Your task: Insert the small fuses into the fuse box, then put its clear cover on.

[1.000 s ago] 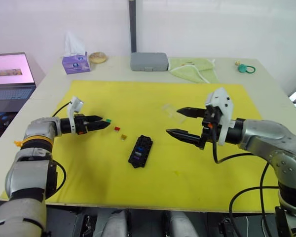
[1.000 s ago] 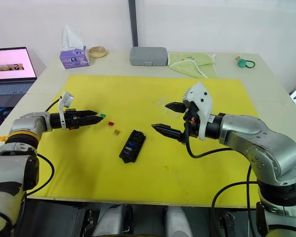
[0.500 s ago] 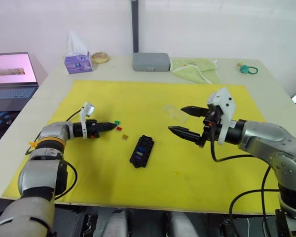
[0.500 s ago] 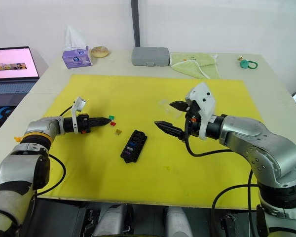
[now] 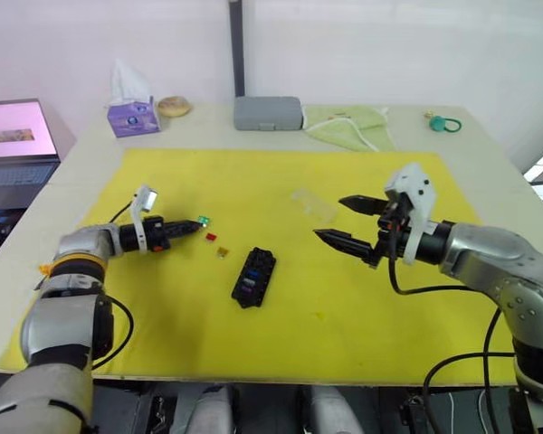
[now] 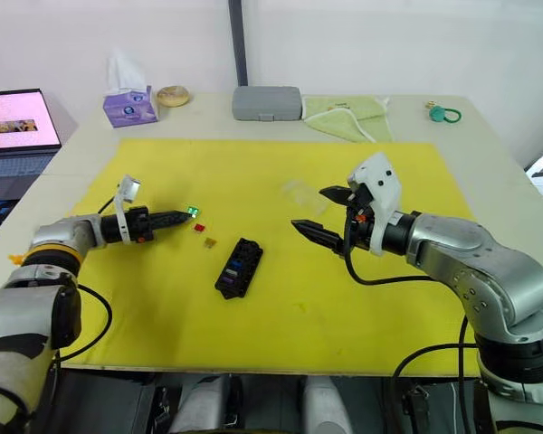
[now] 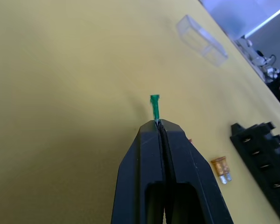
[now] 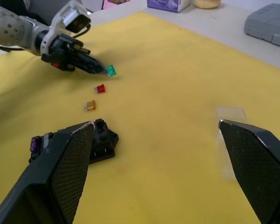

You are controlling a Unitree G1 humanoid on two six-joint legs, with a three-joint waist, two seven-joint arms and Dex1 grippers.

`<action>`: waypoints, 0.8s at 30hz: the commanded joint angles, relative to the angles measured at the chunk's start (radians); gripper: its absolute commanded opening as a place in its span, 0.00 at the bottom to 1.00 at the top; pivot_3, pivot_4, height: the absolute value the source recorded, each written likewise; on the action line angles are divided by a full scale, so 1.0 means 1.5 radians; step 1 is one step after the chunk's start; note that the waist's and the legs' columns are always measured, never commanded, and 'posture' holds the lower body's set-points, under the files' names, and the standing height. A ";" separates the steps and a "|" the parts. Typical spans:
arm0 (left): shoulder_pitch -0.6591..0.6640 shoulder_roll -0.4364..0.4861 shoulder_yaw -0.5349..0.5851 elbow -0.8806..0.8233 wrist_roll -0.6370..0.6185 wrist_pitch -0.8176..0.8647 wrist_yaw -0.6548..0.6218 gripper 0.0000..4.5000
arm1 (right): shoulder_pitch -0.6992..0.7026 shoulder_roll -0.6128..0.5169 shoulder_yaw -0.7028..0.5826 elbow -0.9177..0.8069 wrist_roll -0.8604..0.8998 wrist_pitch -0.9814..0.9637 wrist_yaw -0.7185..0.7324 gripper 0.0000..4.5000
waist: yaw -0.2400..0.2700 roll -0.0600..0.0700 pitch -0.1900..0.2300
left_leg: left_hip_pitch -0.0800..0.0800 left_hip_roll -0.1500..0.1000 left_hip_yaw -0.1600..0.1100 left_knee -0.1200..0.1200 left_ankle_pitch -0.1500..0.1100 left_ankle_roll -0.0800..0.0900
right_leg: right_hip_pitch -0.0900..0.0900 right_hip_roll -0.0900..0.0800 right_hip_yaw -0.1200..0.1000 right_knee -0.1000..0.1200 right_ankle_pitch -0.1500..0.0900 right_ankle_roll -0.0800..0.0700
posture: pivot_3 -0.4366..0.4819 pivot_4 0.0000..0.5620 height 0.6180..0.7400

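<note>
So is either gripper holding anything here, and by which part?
The left gripper is shut on the green fuse, pinching its lower end so the rest sticks out past the fingertips. The right gripper is open and holds nothing.

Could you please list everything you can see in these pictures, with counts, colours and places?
yellow mat: one, covers most of the table.
fuse box: one, black, mid-mat, some fuses already in its slots.
green fuse: one, pinched at the left gripper's tip.
red fuse: one, on the mat by the left gripper.
orange fuse: one, beside the red one.
clear cover: one, transparent, on the mat beyond the right gripper.
grey case: one, at the table's far edge.
green cloth: one, beside the case.
tissue box: one, purple, far left.
laptop: one, off the table's left.
left gripper: shut on the green fuse.
right gripper: open, holding nothing.
</note>
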State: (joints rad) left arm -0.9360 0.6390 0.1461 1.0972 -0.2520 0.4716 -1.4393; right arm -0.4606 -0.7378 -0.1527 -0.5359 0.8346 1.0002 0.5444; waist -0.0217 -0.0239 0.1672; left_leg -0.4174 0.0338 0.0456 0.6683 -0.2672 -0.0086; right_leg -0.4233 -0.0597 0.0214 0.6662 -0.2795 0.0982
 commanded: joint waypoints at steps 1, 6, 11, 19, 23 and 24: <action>-0.013 0.043 0.031 -0.090 -0.043 0.039 -0.035 0.01 | -0.040 0.011 -0.029 0.009 0.040 0.015 -0.010 1.00 | 0.001 0.000 0.000 | 0.000 0.000 0.000 0.000 0.000 0.000 | 0.000 0.000 0.000 0.000 0.000 0.000 | 0.48 0.27 0.97; 0.006 0.083 0.051 -0.265 -0.104 0.128 -0.040 0.01 | -0.098 0.025 -0.022 0.056 0.081 0.038 0.004 1.00 | 0.006 0.000 0.000 | -0.001 0.000 -0.001 0.000 0.000 0.000 | 0.000 -0.001 0.000 -0.001 0.000 0.000 | 0.48 0.27 0.97; 0.045 0.084 0.078 -0.432 -0.185 0.223 -0.001 0.01 | -0.183 0.078 -0.035 0.117 0.157 0.073 -0.022 1.00 | 0.005 0.000 0.000 | -0.002 0.000 -0.001 0.000 0.000 0.000 | -0.001 -0.002 0.000 -0.001 0.000 0.000 | 0.48 0.27 0.97; 0.073 0.041 0.120 -0.590 -0.307 0.311 0.101 0.01 | -0.229 0.160 0.013 0.174 0.178 0.106 -0.085 1.00 | 0.003 0.000 0.000 | -0.002 0.000 -0.002 0.000 0.000 0.000 | -0.001 -0.002 0.000 0.000 0.000 0.000 | 0.48 0.27 0.97; 0.099 0.054 0.125 -0.599 -0.325 0.311 0.111 0.01 | -0.223 0.166 0.000 0.172 0.193 0.107 -0.092 1.00 | 0.003 0.000 0.000 | -0.002 0.000 -0.001 0.000 0.000 0.000 | -0.001 -0.002 0.000 0.000 0.000 0.000 | 0.48 0.27 0.97; 0.102 0.055 0.126 -0.603 -0.332 0.314 0.113 0.01 | -0.223 0.170 -0.003 0.172 0.198 0.107 -0.095 1.00 | 0.003 0.000 0.000 | -0.002 0.000 -0.001 0.000 0.000 0.000 | -0.001 -0.002 0.000 0.000 0.000 0.000 | 0.48 0.27 0.97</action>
State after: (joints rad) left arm -0.7720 0.6989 0.3021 0.2328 -0.7117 0.9359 -1.2741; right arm -0.7778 -0.4881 -0.1294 -0.2507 1.1069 1.1724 0.4065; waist -0.0176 -0.0238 0.1673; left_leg -0.4198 0.0337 0.0436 0.6683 -0.2669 -0.0091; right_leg -0.4248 -0.0619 0.0213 0.6656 -0.2794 0.0983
